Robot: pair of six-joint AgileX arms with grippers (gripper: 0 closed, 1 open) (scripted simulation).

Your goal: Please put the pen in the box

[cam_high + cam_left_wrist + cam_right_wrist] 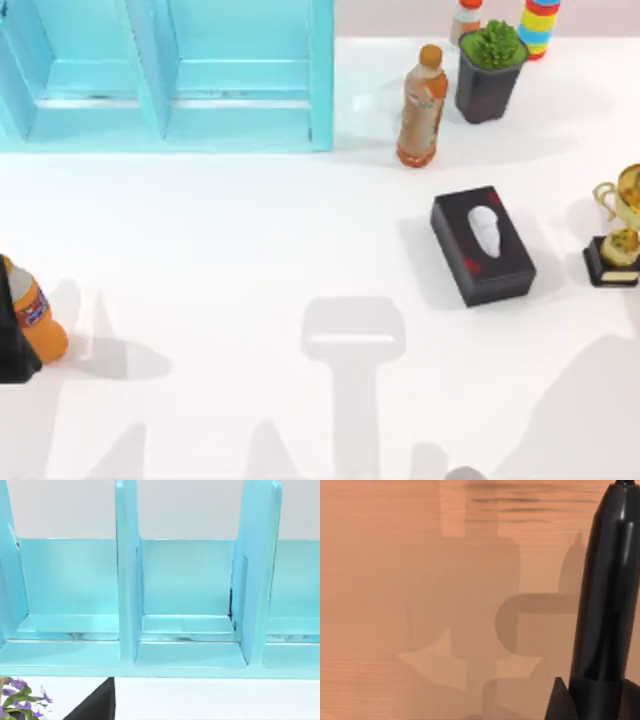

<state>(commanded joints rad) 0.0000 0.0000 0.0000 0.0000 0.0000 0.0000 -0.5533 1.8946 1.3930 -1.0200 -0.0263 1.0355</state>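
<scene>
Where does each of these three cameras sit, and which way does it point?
Top view: above the table, looking down on the blue box and tissue box; arm shadows cross the table.
Left wrist view: on the left arm, facing the box's compartments; a dark wedge may be its claw.
Right wrist view: on the right arm, facing the tabletop, the pen close by.
Shared: top and left wrist views both show the blue box.
</scene>
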